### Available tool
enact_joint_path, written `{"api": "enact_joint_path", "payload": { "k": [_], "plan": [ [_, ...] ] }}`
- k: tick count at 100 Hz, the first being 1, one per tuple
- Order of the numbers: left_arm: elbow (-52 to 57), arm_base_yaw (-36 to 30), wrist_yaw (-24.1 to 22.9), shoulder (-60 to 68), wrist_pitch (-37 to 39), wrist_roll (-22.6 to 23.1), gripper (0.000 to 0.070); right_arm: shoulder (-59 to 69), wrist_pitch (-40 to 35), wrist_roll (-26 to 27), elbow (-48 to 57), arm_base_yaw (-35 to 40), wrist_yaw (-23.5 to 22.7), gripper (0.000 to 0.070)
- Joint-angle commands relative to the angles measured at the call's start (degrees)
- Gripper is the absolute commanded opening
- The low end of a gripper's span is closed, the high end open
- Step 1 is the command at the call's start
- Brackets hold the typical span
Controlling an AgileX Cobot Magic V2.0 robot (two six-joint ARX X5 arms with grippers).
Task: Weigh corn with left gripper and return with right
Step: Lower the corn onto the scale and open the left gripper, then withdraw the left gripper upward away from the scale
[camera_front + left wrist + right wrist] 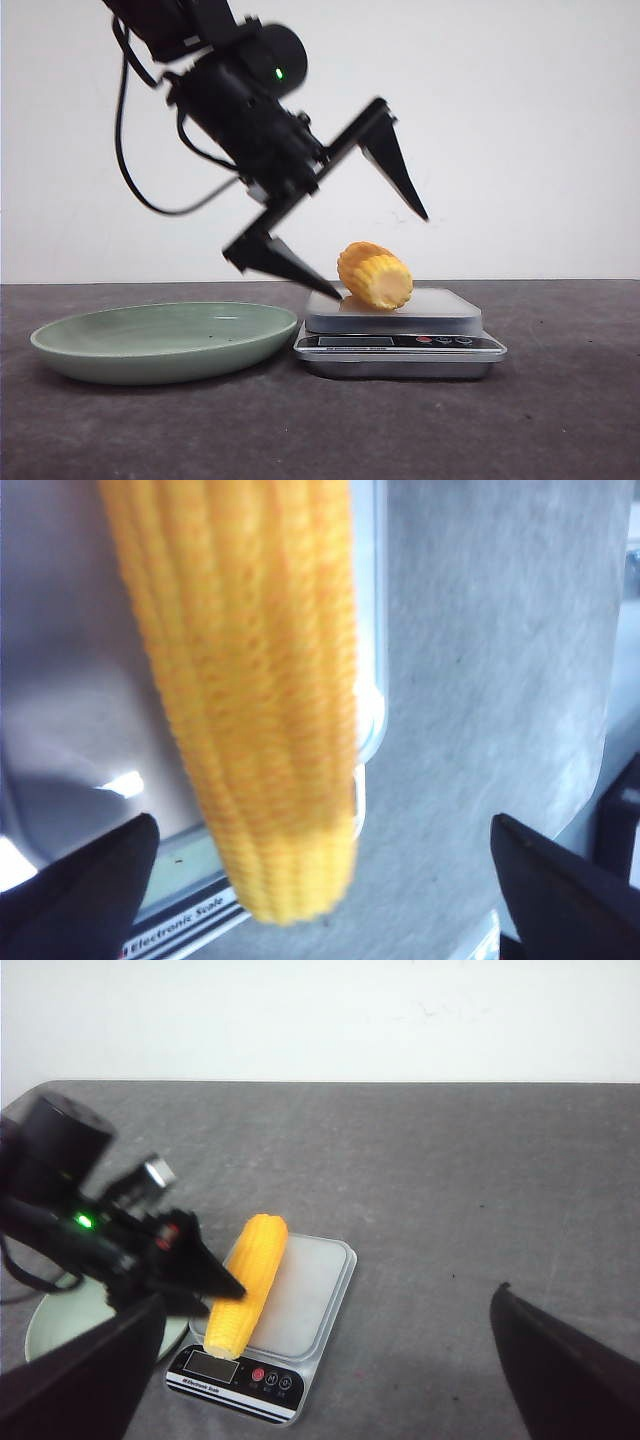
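Note:
The corn (375, 277) is a yellow cob lying on the platform of a small silver scale (400, 345), one end over the display. It also shows in the left wrist view (260, 680) and the right wrist view (248, 1280). My left gripper (380, 257) is open wide just over the corn, one finger (280, 258) low at the cob's left side, the other raised above it. I cannot tell if the low finger touches the cob. My right gripper (325, 1300) is open and empty, high above the table.
A pale green plate (165, 340) sits on the dark grey table just left of the scale, and shows in the right wrist view (50, 1330). The scale's display and buttons (262, 1377) face the robot. A white wall stands behind.

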Motion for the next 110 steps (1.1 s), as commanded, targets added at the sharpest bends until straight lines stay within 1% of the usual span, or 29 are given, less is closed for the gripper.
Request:
{"api": "enact_joint_path", "payload": {
  "k": [1,12,16,19,21,32,36,39,52,61,72,83,86,91,95,98,101,104,110],
  "plan": [
    [0.92,0.22,-1.07,-3.45,0.72,1.27,0.0686,0.37,0.13,-0.44,0.48,0.24,0.26,0.0657],
    [0.92,0.94,-3.74,-9.44,-0.39,3.37,0.0669,0.37,0.15,-0.22,0.48,0.24,0.26,0.0657],
    [0.92,1.09,-4.96,-12.02,-1.18,4.5,0.0635,0.37,0.13,-0.22,0.48,0.24,0.26,0.0657],
    [0.92,1.27,-5.9,-14.16,-1.95,5.6,0.0572,0.37,0.15,-0.22,0.48,0.24,0.24,0.0657],
    [0.92,1.36,-6.62,-15.65,-2.54,6.4,0.0515,0.37,0.13,-0.2,0.46,0.24,0.22,0.0657],
    [0.92,1.36,-10.69,-24.7,-6.21,11.72,0.0152,0.37,0.13,0.13,0.46,0.24,0.13,0.0657],
    [0.92,1.33,-12.33,-28.26,-7.56,13.77,0.0055,0.37,0.13,0.22,0.46,0.24,-0.15,0.0657],
    [0.92,1.27,-13.46,-31.04,-8.55,15.21,0.0,0.37,0.15,0.24,0.46,0.24,-0.24,0.0657],
    [0.92,0.87,-18.64,-42.91,-12.15,18.8,0.0,0.39,0.2,0.24,0.46,0.24,-0.35,0.0657],
    [0.92,0.87,-20.48,-50.27,-14.88,20.24,0.0,0.48,0.44,0.28,0.46,0.24,-1.09,0.0657],
    [0.92,0.87,-22.97,-58.12,-20.26,22.08,0.0,0.81,2.49,1.97,0.46,0.24,-3.52,0.0657],
    [0.92,0.87,-26.51,-64.89,-26.86,24.17,0.0,1.68,7.89,5.01,0.46,0.26,-7.1,0.0652],
    [0.9,0.87,-27.52,-66.69,-28.55,24.37,0.0,2.16,9.92,6.16,0.46,0.24,-8.37,0.0627],
    [0.9,0.87,-29.42,-69.26,-30.95,24.35,0.0,3.04,13.51,8.57,0.46,0.26,-10.03,0.056],
    [0.9,0.87,-30.88,-71.12,-32.41,24.28,0.0,3.85,16.57,11.52,0.48,0.26,-11.21,0.0503],
    [0.9,0.87,-31.8,-72.32,-33.24,24.28,0.0,4.68,19.32,14.12,0.48,0.35,-12.63,0.0474],
    [0.9,0.87,-32.52,-73.33,-33.81,24.3,0.0,5.68,22.23,16.61,0.48,0.55,-14.14,0.0457],
    [0.9,0.87,-33.18,-74.2,-34.23,24.3,0.0,6.75,25.35,19.04,0.48,0.94,-15.45,0.0456],
    [0.9,0.87,-34.05,-75.56,-34.86,24.33,0.0,9.29,31.43,23.28,0.52,2.32,-16.37,0.0457]
  ]
}}
